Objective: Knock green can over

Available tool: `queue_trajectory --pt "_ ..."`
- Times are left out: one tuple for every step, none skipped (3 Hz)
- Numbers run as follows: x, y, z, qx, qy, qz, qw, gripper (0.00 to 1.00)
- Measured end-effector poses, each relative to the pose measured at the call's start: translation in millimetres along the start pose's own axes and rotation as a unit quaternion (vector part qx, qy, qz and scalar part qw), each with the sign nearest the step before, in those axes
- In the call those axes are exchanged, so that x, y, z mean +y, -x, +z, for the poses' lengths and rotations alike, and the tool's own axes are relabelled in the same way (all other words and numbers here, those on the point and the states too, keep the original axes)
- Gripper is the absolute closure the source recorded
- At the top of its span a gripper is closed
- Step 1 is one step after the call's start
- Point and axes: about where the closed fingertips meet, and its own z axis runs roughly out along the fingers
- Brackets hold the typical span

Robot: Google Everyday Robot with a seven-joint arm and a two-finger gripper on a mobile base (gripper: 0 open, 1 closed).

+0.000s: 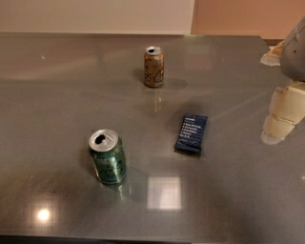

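The green can (108,157) stands upright on the grey table (57,105), front left of the middle. It has a silver top with an open pull-tab hole and pale label markings. My gripper (278,125) hangs at the right edge of the camera view, pale cream in colour, above the table and far to the right of the green can. It touches nothing.
A brown-orange can (154,66) stands upright further back, near the middle. A dark blue flat packet (191,133) lies between the cans and the gripper. The table's far edge meets a pale wall (95,14). Light glints show on the table near the front.
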Motion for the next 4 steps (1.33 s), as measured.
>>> queue_trajectory --pt "-1 2 -1 -0.002 -0.002 -0.002 1.0 0.0" --pt "-1 22 9 -0.032 0.006 -0.021 0.9992 0.0" --pt "5 53 23 -0.071 0.025 -0.06 0.9954 0.0" --pt "19 84 39 -0.094 0.049 -0.109 0.9883 0.0"
